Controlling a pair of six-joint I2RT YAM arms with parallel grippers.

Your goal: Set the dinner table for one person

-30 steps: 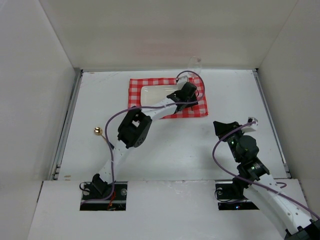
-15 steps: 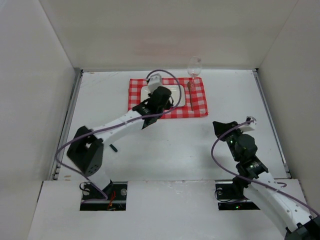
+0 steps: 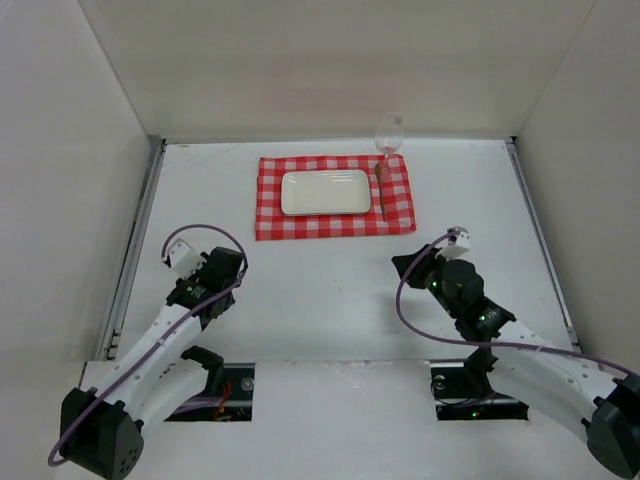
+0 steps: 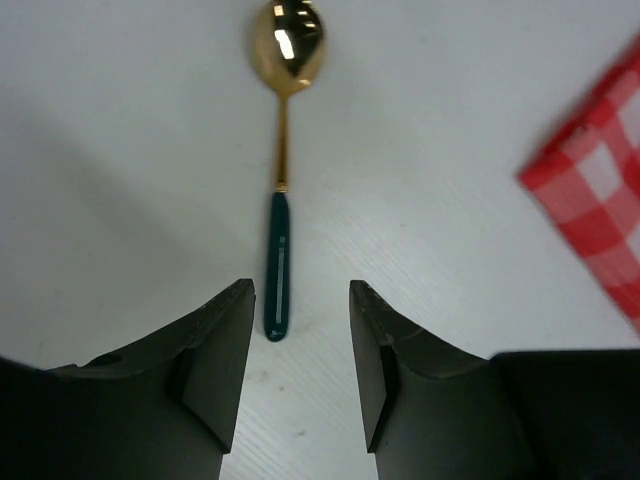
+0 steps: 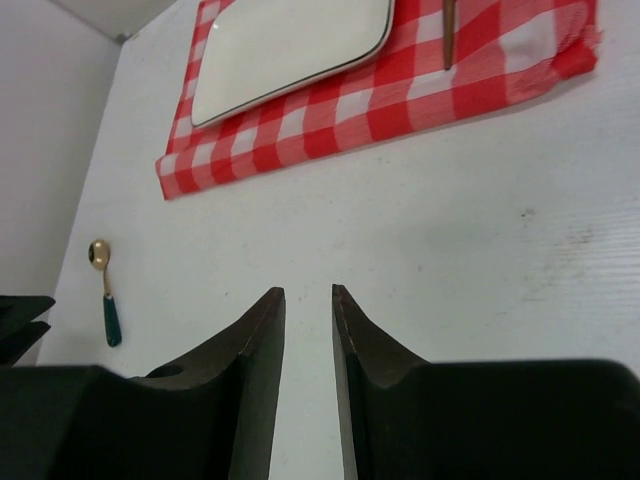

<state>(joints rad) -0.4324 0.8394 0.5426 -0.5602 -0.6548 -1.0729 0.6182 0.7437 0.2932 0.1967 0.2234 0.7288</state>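
The dinner table [image 3: 330, 290] carries a red-and-white checked cloth [image 3: 335, 195] at the back, with a white rectangular plate [image 3: 325, 192] on it. A slim utensil [image 3: 381, 190] lies on the cloth to the plate's right, and a wine glass [image 3: 388, 130] stands behind it. A gold spoon with a dark green handle [image 4: 278, 250] lies on the bare table. My left gripper [image 4: 300, 290] hovers open over the handle's end, not touching it. In the top view the left gripper [image 3: 215, 275] hides the spoon. My right gripper [image 5: 308, 290] is open by a narrow gap, empty, low over the table [image 5: 480, 260].
White walls enclose the table on three sides. Grey metal strips [image 3: 135, 250] run along its left and right edges. The right wrist view shows the spoon [image 5: 103, 290] far left, the cloth [image 5: 400, 100] and the plate [image 5: 290, 45] ahead.
My left arm has pulled back from over the plate and cloth to the table's left front, above the spoon. My right gripper has shifted a little left and nearer.
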